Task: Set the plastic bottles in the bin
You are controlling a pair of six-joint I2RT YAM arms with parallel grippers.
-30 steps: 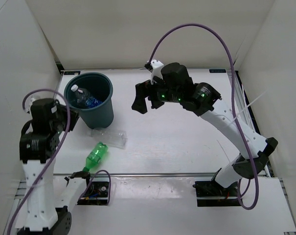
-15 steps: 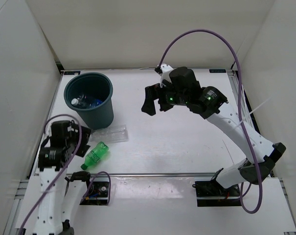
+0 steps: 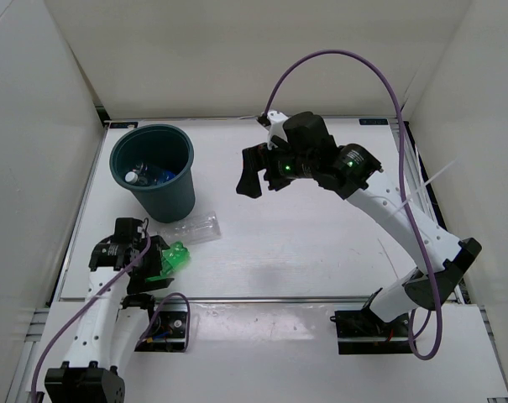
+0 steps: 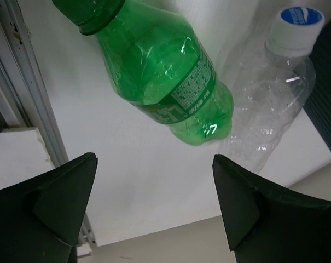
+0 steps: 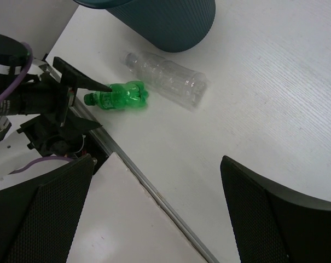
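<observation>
The dark teal bin [image 3: 168, 200] stands at the back left with at least one clear bottle [image 3: 147, 175] inside. Just in front of it a clear plastic bottle [image 3: 195, 228] lies on the table. A green plastic bottle [image 3: 176, 257] lies nearer the front edge. My left gripper [image 3: 156, 264] is open and low beside the green bottle, its fingers reaching towards it. In the left wrist view the green bottle [image 4: 160, 60] lies just beyond my open left gripper [image 4: 154, 159], not between the fingers. My right gripper [image 3: 252, 178] hangs open and empty above the table's middle.
A metal rail [image 4: 28, 104] marks the table's front edge, close to the green bottle's neck. The bin's wall [image 4: 326, 109] stands just past the clear bottle [image 4: 269, 98]. In the right wrist view the bin [image 5: 165, 19], the clear bottle [image 5: 165, 76] and the green bottle [image 5: 117, 97] lie far below.
My left arm has dropped from beside the bin to the green bottle near the front edge, and its jaws have opened. The right arm has only shifted slightly.
</observation>
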